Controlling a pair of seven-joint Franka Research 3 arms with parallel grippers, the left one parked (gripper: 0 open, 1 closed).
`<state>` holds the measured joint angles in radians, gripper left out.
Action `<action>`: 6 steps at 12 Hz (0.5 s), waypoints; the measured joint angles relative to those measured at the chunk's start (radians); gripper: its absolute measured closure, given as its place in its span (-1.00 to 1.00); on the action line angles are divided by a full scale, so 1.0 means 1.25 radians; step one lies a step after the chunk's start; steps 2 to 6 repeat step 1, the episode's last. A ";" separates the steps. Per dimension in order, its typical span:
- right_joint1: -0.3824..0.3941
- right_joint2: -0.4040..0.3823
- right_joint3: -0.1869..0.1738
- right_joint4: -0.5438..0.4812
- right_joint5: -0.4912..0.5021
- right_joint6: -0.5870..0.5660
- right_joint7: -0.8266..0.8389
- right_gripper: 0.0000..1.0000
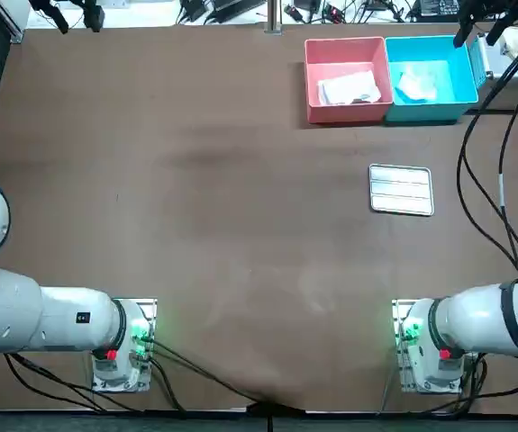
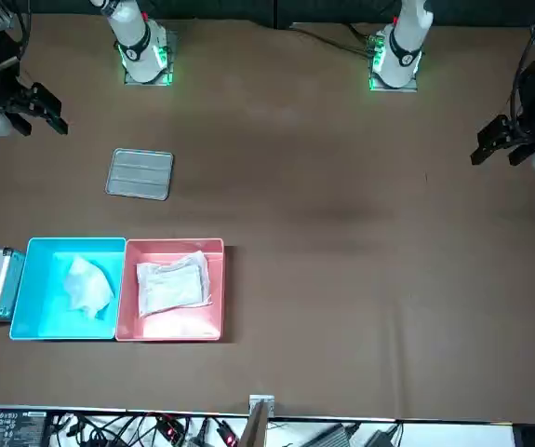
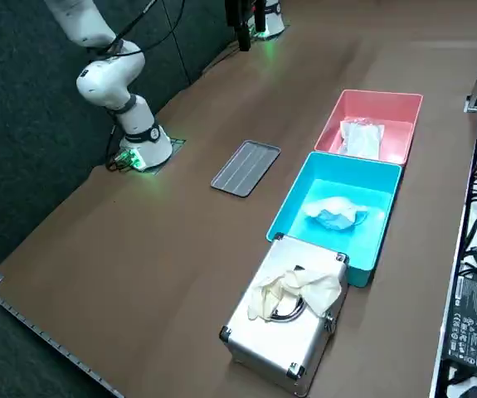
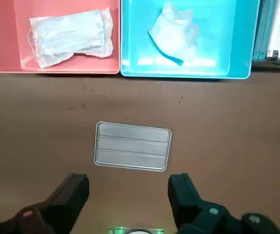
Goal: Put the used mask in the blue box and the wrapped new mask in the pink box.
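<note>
The right arm (image 1: 488,319) stood on its base (image 1: 425,351) at 5 o'clock of the surface (image 1: 195,225), its pale link reaching out past the 3 o'clock edge. Its tool (image 4: 128,187) hung high, facing down, fingers (image 4: 74,192) spread wide apart with nothing between them.

A flat, ribbed silver metal tray (image 1: 401,190) lies alone on the brown table (image 1: 195,234). A small silver aluminium case (image 3: 284,340) stands near the table's edge, with crumpled whitish gloves (image 3: 294,289) draped over its lid.
</note>
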<state>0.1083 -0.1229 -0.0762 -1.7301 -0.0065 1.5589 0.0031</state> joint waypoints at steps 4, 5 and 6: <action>0.000 0.000 0.000 0.000 0.000 0.000 0.000 -1.00; 0.000 0.000 0.000 0.000 0.000 0.000 0.000 -1.00; 0.000 0.000 0.000 0.000 0.000 0.000 0.000 -1.00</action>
